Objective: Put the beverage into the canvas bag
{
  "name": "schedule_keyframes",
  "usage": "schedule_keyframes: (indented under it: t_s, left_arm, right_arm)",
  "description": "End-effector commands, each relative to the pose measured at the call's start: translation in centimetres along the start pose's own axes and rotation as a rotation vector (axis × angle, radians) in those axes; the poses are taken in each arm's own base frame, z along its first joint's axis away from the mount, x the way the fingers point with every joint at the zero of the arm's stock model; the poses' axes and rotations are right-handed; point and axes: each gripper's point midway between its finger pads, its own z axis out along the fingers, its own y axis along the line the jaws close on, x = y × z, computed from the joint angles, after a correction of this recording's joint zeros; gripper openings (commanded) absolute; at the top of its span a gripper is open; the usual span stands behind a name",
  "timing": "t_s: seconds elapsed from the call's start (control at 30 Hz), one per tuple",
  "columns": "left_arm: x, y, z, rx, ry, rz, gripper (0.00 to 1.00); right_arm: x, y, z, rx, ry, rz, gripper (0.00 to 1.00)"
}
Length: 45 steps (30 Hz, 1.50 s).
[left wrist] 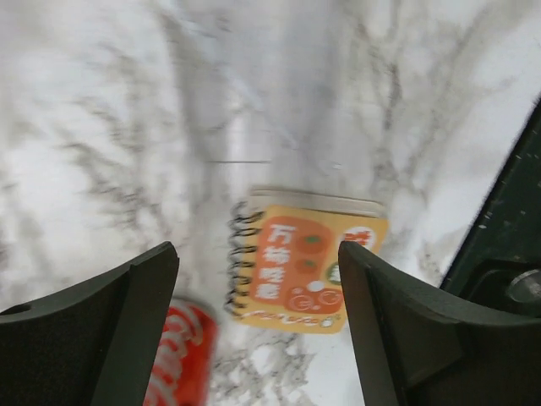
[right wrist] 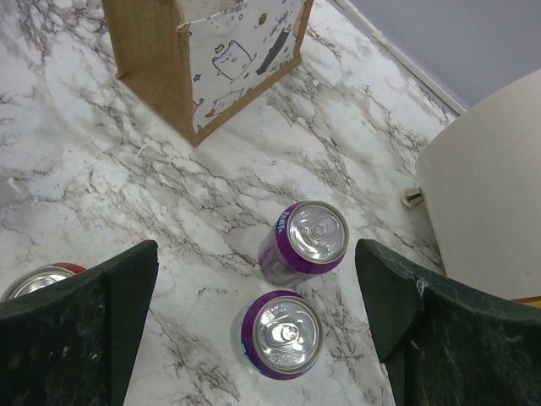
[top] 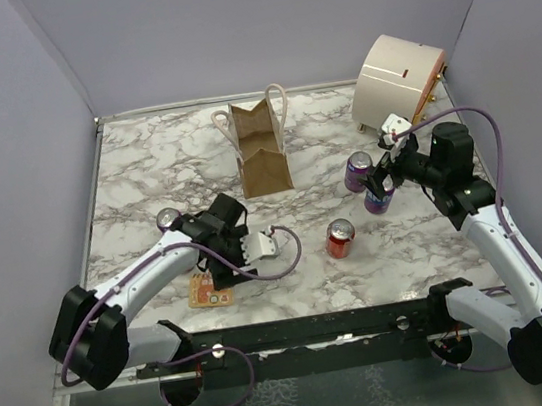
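Observation:
The canvas bag (top: 261, 149) stands upright and open at the table's middle back; its printed side (right wrist: 203, 59) fills the top of the right wrist view. Two purple beverage cans (right wrist: 306, 241) (right wrist: 279, 334) stand side by side below my right gripper (right wrist: 255, 247), which hangs open above them (top: 381, 183) without touching either. A red can (top: 341, 239) stands alone at the centre front. My left gripper (left wrist: 258, 254) is open over an orange spiral notebook (left wrist: 304, 271), with a blurred red can (left wrist: 182, 355) low beside its left finger.
A third purple can (top: 167, 219) stands by the left arm. A large cream drum-shaped container (top: 395, 79) sits at the back right, close to the right arm. The notebook (top: 206, 291) lies near the black front rail (top: 319, 329). Grey walls enclose the table.

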Motion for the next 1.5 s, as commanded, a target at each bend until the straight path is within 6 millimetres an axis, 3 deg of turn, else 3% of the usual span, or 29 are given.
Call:
schedule_keyframes:
  t_s: [0.0,0.17,0.27,0.37,0.43,0.6,0.77,0.97,1.1,1.2,1.27,1.47]
  left_arm:
    - [-4.1,6.3,-5.8,-0.283,-0.184,-0.024,0.81]
    - [-9.3,13.8,-13.6,-0.611,-0.514,-0.194,0.84]
    - [-10.7,17.8,-18.1,-0.750,-0.667,-0.349,0.87]
    - [-11.5,20.9,-20.8,-0.774,-0.763,-0.493,0.88]
    - [-12.3,22.6,-21.5,-0.755,-0.812,-0.560,0.88]
    - [-14.1,26.3,-22.1,-0.756,-0.888,-0.688,0.87]
    - [-13.8,29.1,-21.7,-0.803,-0.881,-0.818,0.80]
    - [-14.2,29.7,-20.1,-0.755,-0.884,-0.865,0.67]
    - [-15.0,29.1,-19.1,-0.683,-0.901,-0.867,0.52]
    - [-14.4,29.1,-18.8,-0.701,-0.884,-0.890,0.40]
    - [-13.6,29.3,-18.9,-0.739,-0.875,-0.918,0.41]
    - [-13.3,28.7,-20.3,-0.779,-0.909,-0.892,0.58]
  right_arm:
    - [-0.4,-0.3,0.0,0.010,-0.018,-0.022,1.00]
    - [-0.5,-0.3,0.0,0.009,-0.021,-0.021,1.00]
    - [-0.6,-0.3,-0.1,0.011,-0.023,-0.024,1.00]
    - [-0.6,-0.3,-0.1,0.013,-0.023,-0.026,1.00]
    - [-0.6,-0.4,-0.1,0.017,-0.023,-0.029,1.00]
    - [-0.5,-0.4,-0.1,0.019,-0.022,-0.031,1.00]
    - [-0.5,-0.2,-0.1,0.005,-0.024,-0.030,1.00]
    - [-0.3,-0.3,-0.1,0.011,-0.018,-0.039,1.00]
    - [-0.4,-0.2,-0.1,0.007,-0.021,-0.037,1.00]
    - [-0.3,-0.2,0.0,0.004,-0.019,-0.036,1.00]
    - [-0.3,-0.1,0.0,0.002,-0.018,-0.034,1.00]
    - [-0.2,0.1,0.1,-0.009,-0.018,-0.030,1.00]
